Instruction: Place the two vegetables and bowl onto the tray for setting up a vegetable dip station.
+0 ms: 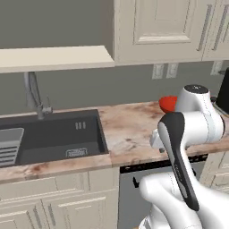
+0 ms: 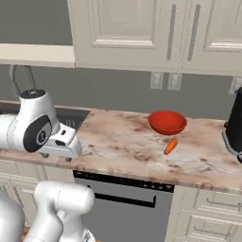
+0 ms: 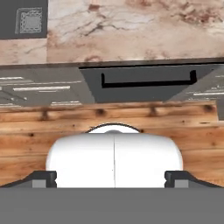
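- Right now I see the smooth red round bowl [image 2: 167,122] sitting upright on the mottled pink-and-brown stone countertop [image 2: 123,142], towards the back, near the grey wall; it looks wide, shallow and glossy, with nothing visible inside it from my angle.
- Just in front of that bowl, close but not touching, lies a small orange carrot [image 2: 170,146], a short tapered stub resting on its side at a slant on the stone.
- From my left base view I only catch a sliver of the bowl [image 1: 168,104], the rest hidden behind the white arm's rounded joint.
- My two-finger gripper [image 3: 112,178] stands wide apart with nothing between the fingers; the hand view shows one dark fingertip [image 3: 43,178] low at each side and no object in the gap.
- Looking along the hand I see the counter's front edge, a dark grey dishwasher panel [image 3: 144,85] with a thin black bar handle below it, and warm brown wood-plank flooring [image 3: 26,131] with visible knots.
- To the left on the counter is a dark grey rectangular sink [image 1: 53,136], matte and square-cornered, with a curved metal tap [image 1: 35,96] behind it.
- Cream panelled cabinet doors [image 2: 137,28] hang above the counter, with long slim handles, and matching cream cabinets sit beneath it.
- At the far right edge a dark, rounded appliance [image 2: 235,127] stands on the counter; I cannot tell what it is.
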{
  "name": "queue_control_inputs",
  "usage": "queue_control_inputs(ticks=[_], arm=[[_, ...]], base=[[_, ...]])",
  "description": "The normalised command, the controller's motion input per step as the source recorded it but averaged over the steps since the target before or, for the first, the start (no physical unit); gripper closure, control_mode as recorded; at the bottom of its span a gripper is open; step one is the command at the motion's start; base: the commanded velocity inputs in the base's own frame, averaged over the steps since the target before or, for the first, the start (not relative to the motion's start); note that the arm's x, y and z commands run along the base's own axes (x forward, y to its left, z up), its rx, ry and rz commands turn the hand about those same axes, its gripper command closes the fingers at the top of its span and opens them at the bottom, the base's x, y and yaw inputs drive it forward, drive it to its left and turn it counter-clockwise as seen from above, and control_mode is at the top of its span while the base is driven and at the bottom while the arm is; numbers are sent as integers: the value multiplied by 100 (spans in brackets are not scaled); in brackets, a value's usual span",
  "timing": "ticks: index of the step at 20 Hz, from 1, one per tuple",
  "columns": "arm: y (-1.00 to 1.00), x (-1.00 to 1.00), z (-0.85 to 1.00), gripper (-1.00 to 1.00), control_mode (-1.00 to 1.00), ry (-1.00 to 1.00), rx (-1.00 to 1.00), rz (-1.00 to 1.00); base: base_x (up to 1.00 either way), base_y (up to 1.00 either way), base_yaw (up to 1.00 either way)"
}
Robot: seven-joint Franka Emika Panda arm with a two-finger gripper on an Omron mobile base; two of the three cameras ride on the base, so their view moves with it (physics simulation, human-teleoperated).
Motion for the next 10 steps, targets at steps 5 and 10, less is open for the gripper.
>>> queue_control_inputs(ticks=[5,10], arm=[[0,0,0,-100,100,0,0,0],[0,0,0,-100,100,0,0,0]], base=[[11,-95,0],[20,-71,0]])
